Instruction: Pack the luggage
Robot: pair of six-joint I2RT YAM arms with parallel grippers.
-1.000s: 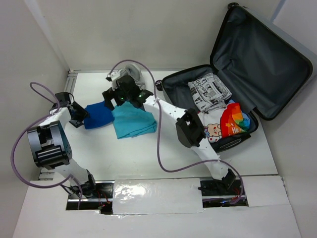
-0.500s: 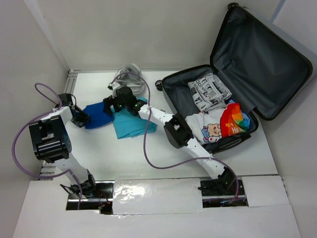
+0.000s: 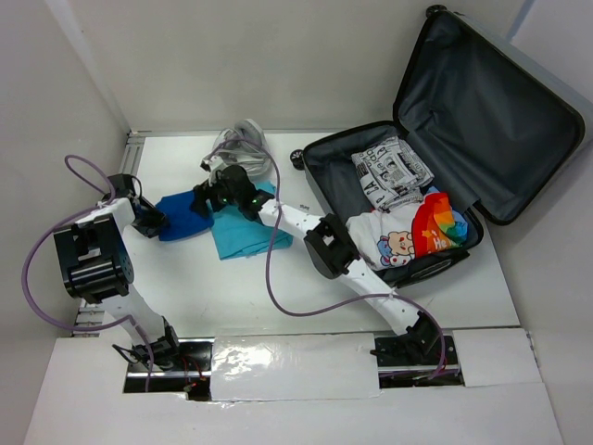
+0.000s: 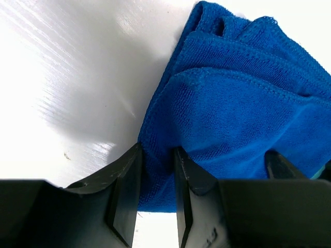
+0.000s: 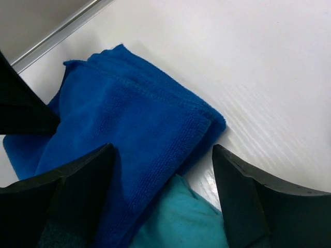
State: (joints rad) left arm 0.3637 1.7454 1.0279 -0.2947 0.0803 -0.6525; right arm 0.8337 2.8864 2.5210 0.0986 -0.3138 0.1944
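My left pincer (image 4: 156, 157) pinches the blue towel (image 4: 238, 103) at one edge. The right pincer (image 5: 163, 151) hangs open astride its other end, beside the teal cloth (image 5: 176, 222). I'd close the right on blue only, then lift both evenly toward the luggage (image 3: 482, 111), which lies open on the right of the table (image 3: 241, 287).

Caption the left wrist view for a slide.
Left pincer pinches an edge of the folded blue terry-cloth towel on the glossy white table.

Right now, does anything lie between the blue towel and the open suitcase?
Yes. The teal cloth lies against the blue towel on the side of the open luggage, and the right arm stretches across that path.
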